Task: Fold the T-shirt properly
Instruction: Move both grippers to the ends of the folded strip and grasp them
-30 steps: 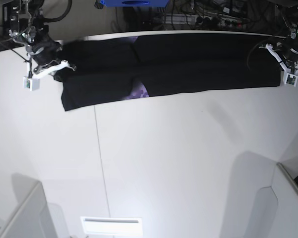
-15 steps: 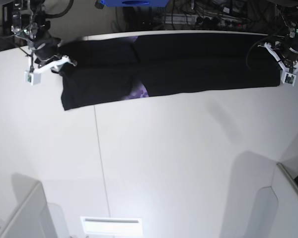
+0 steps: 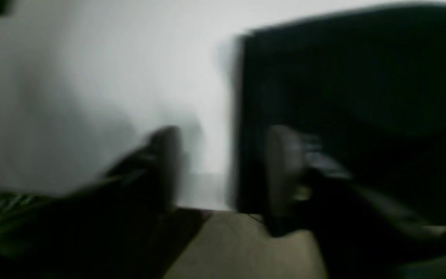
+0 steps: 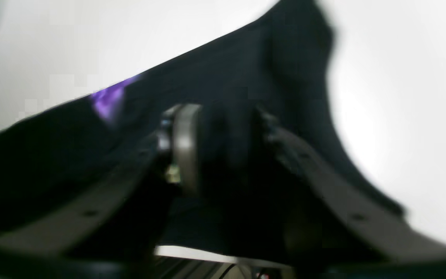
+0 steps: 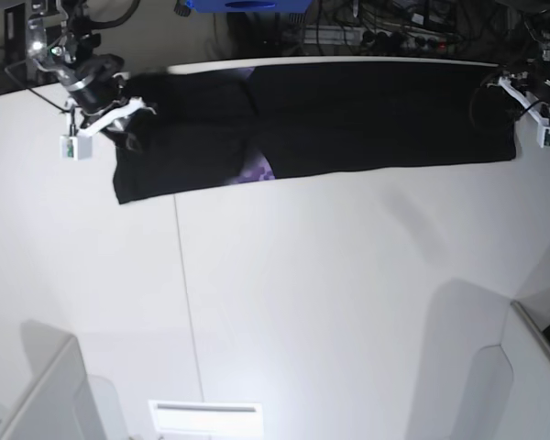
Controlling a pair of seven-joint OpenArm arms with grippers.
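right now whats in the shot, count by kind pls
T-shirt, black, lying in a long band on the table: 1
Grippers: 2, the left gripper and the right gripper
Table, white: 1
Total: 4

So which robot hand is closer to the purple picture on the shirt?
The right gripper. It sits over the shirt's end, on the base view's left, not far from the purple print. The left gripper is at the T-shirt's far opposite end.
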